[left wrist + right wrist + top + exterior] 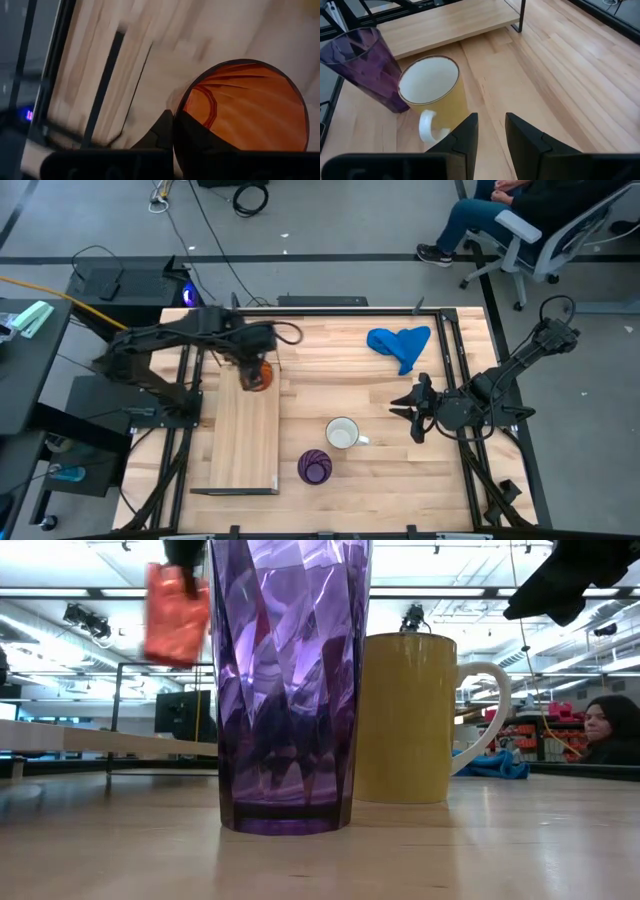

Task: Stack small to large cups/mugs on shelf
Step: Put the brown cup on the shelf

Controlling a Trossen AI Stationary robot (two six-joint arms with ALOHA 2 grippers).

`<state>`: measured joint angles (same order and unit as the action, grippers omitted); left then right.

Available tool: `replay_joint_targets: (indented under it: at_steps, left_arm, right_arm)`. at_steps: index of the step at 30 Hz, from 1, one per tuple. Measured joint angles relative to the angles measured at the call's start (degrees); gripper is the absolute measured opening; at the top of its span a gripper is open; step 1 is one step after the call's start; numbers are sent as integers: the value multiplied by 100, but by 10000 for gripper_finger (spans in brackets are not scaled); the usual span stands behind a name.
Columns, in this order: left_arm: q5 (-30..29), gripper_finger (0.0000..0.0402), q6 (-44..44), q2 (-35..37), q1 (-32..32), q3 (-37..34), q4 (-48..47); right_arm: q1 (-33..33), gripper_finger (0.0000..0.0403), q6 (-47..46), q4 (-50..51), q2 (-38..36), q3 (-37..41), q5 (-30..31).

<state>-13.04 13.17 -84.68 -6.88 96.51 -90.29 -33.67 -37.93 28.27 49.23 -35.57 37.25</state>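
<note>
My left gripper (252,370) is shut on the orange translucent cup (259,378), held in the air (177,612) over the far end of the shelf (243,442). The shelf is a pale wood board in a thin dark frame. The purple cup (315,467) and the mug (342,434), yellow outside and white inside, stand upright on the tabletop to the right of the shelf. The mug's handle points right. My right gripper (413,408) hovers open to the right of the mug; in its wrist view its fingers (490,131) are just short of the handle (426,129). My left gripper (173,127) holds the orange cup by its rim (186,100). One finger (162,131) lies outside the wall, and the other seems to reach inside. The cup is lifted clear of the shelf and the table, its mouth turned toward the wrist camera.
A blue cloth (400,343) lies crumpled near the table's far right. Dark frame rails (455,360) run along the table's right side. A seated person (500,210) is beyond the far edge, and also shows behind the table in the low view.
</note>
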Motion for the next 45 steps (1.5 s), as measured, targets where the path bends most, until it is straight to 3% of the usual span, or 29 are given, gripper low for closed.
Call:
replay_joint_targets:
  at_steps: [4, 8, 13, 17, 22, 29, 34, 45]
  left_arm:
    - [23, 13, -38, 848, -275, -857, 261]
    - [454, 13, -336, 1644, -563, -1585, 1118]
    - [538, 13, -921, 2188, -978, -2360, 1271]
    - [626, 13, -1308, 2299, -1393, -2870, 1385]
    - [1475, 13, -1848, 2293, -1962, -3289, 2102]
    - [1919, 13, -2397, 2286, -2695, -3547, 2297]
    - [2549, 13, -2733, 2286, -3138, -3797, 2504]
    - [2596, 13, -2732, 2284, -3408, -3855, 2612]
  right_arm:
    - [2, 105, 19, -2, 0, 0, -16]
    - [17, 105, 16, -30, 0, 0, 1]
    - [17, 105, -94, -69, 0, 0, 18]
    - [17, 105, -105, -171, 0, 0, 20]
    - [21, 105, -101, -263, 0, 0, 40]
    - [20, 105, -236, -271, 0, 0, 40]
    - [20, 105, -238, -269, 0, 0, 40]
    - [108, 105, -256, -267, 0, 0, 40]
